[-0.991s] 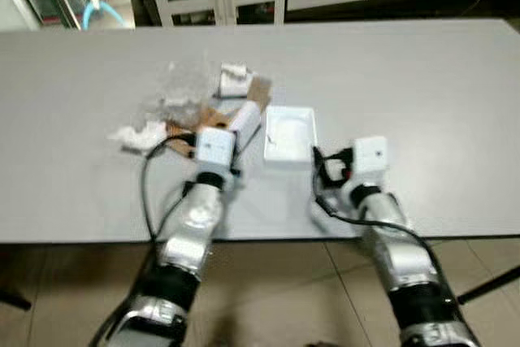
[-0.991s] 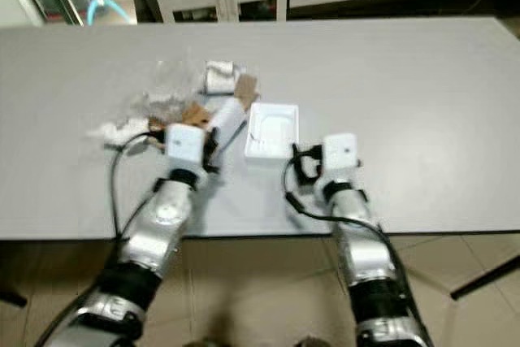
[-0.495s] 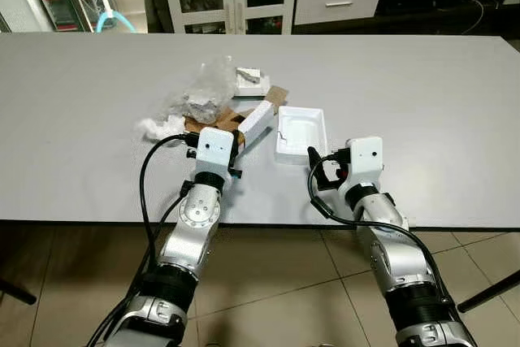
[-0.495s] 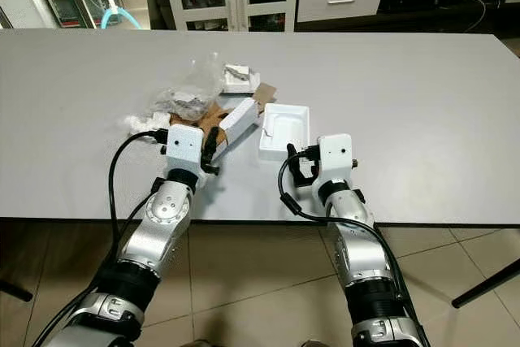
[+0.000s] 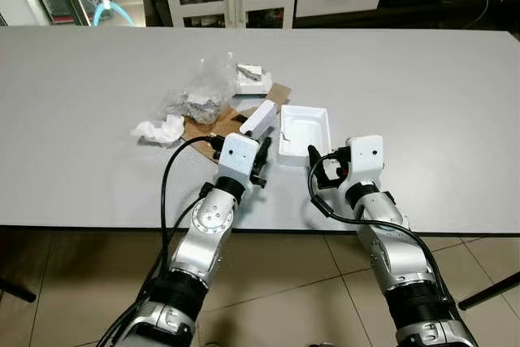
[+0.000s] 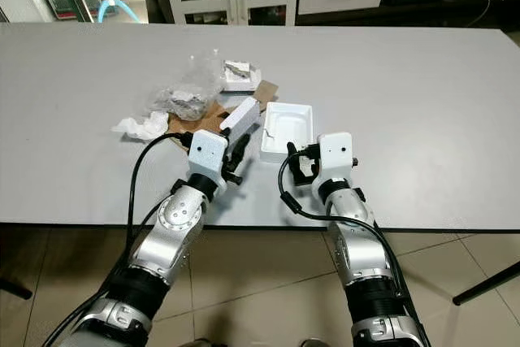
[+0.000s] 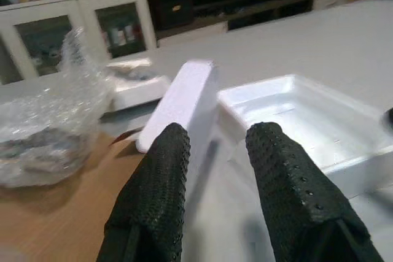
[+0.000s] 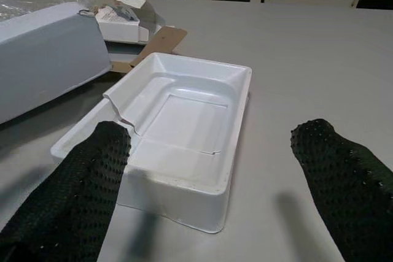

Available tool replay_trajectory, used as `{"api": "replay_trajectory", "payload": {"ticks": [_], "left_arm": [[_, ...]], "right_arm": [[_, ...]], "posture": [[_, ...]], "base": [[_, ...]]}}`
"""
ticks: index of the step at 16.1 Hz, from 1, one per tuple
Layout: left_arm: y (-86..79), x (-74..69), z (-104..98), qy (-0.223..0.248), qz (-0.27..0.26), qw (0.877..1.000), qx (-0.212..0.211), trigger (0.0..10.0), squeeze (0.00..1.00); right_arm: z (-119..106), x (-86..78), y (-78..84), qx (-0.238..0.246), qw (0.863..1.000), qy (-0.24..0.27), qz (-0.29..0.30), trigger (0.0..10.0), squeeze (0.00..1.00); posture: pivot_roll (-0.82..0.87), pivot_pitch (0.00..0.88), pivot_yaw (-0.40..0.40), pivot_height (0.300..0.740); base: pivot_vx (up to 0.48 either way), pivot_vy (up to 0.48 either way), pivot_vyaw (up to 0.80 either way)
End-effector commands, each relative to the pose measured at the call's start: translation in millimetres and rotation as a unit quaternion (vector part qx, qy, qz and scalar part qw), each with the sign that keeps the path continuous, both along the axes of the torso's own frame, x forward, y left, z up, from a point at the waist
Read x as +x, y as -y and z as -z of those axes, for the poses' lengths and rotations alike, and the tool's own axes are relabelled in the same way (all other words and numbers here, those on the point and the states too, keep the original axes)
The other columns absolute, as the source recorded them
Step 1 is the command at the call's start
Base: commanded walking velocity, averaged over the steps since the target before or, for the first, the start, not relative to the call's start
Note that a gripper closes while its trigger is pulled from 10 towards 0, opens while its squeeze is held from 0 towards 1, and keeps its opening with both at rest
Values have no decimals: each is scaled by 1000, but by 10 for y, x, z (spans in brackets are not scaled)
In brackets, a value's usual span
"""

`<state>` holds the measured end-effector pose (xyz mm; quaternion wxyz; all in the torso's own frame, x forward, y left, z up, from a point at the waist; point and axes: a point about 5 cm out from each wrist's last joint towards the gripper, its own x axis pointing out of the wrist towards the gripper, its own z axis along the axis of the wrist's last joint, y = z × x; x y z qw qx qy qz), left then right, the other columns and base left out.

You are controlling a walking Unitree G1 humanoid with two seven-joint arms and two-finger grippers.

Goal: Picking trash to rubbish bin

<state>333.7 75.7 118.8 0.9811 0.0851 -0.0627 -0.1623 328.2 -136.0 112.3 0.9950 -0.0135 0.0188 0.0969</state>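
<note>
Trash lies in a loose cluster on the grey counter (image 5: 422, 71): a white foam tray (image 5: 304, 133) with a cracked wall, a long white box (image 5: 258, 119) just to its left and propped at a tilt on a flat piece of brown cardboard (image 5: 213, 125), a crumpled clear plastic bag (image 5: 197, 101), a small open white carton (image 5: 253, 80) behind the cardboard, and a wad of white tissue (image 5: 162, 130) at the left edge of the cluster. The left gripper (image 7: 216, 170) sits low over the counter just short of the near end of the white box, its two black fingers (image 7: 161, 182) parted a little with nothing between them, pointing at the gap between box and tray. The right gripper (image 8: 209, 176) rests near the counter's front edge, facing the near end of the foam tray, its fingers spread wide and empty, apart from the tray.
</note>
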Motion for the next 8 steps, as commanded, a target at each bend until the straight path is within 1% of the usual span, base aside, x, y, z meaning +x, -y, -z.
{"api": "replay_trajectory", "payload": {"ticks": [1,2,3,6,8], "left_arm": [[-41,45,-10,-1,-19,1000,10,10000,0],[-59,80,-52,4,-25,1000,10,10000,0],[-59,135,-151,16,-27,999,4,10000,0],[-47,162,-228,26,-26,999,2,10000,0],[-45,153,-186,21,-25,999,3,10000,0]], "right_arm": [[-1,-5,2,3,1000,1,2,10000,0],[-18,-3,-2,5,1000,3,-1,10000,0],[-47,0,-15,10,1000,5,-12,10000,0],[-68,-23,-25,10,999,3,-43,10000,0],[-51,-101,-98,-8,992,-9,-122,10000,0]], "posture": [[-75,77,30,740],[-78,80,30,740],[-79,80,30,740],[-82,84,30,740],[-85,84,30,740]], "base": [[0,0,0],[0,0,0],[0,0,0],[0,0,0],[0,0,0]]}}
